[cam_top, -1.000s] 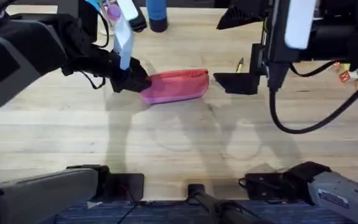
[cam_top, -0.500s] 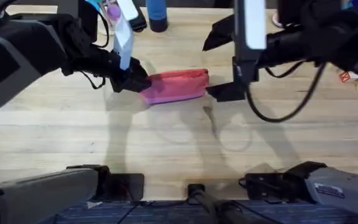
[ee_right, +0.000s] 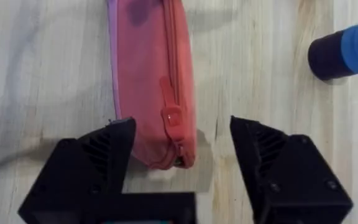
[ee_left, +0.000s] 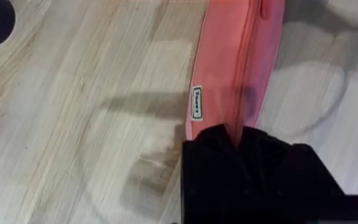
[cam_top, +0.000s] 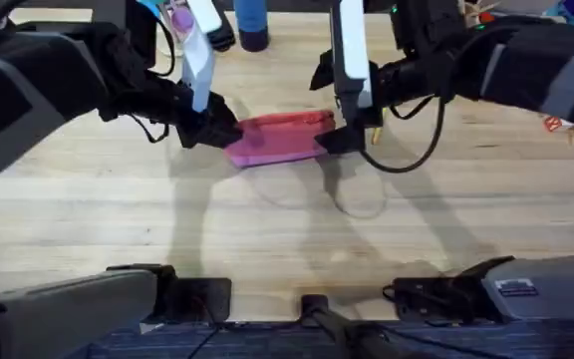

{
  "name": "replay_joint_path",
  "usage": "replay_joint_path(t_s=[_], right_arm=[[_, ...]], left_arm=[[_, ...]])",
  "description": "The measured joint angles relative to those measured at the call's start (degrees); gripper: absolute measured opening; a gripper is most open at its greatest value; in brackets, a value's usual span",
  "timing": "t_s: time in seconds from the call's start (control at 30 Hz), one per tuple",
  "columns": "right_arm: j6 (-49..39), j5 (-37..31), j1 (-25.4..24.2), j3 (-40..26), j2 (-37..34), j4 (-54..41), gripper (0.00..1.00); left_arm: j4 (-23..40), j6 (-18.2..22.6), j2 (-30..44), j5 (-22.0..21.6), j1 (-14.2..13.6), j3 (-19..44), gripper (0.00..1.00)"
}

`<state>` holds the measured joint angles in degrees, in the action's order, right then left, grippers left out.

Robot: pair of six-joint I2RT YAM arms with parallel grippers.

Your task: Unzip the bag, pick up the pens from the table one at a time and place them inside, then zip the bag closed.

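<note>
The pink bag (cam_top: 282,137) is held up over the table (cam_top: 267,229) toward its far edge; the left gripper (cam_top: 215,130) fingers pinch its one end; the right gripper (ee_right: 178,163) fingers are spread wide around its zipper-pull (ee_right: 170,112) end.

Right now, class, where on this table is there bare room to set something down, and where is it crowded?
Bare table lies between the bag and the arm bases. It is crowded around the bag: left gripper at one end, open right gripper at the other, blue cylinder behind.
</note>
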<state>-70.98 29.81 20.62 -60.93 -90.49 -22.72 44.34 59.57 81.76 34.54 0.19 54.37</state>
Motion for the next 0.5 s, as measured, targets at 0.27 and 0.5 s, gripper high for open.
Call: replay_joint_path(t_s=[0.27,0.5], right_arm=[[-0.02,0.01,0.00,0.00,-0.87,0.42,0.690],[-0.03,0.17,0.29,0.00,-0.87,0.31,0.302]], left_arm=[[0.00,0.00,0.00,0.00,0.00,0.00,0.042],[0.00,0.00,0.00,-0.02,0.00,0.00,0.042]])
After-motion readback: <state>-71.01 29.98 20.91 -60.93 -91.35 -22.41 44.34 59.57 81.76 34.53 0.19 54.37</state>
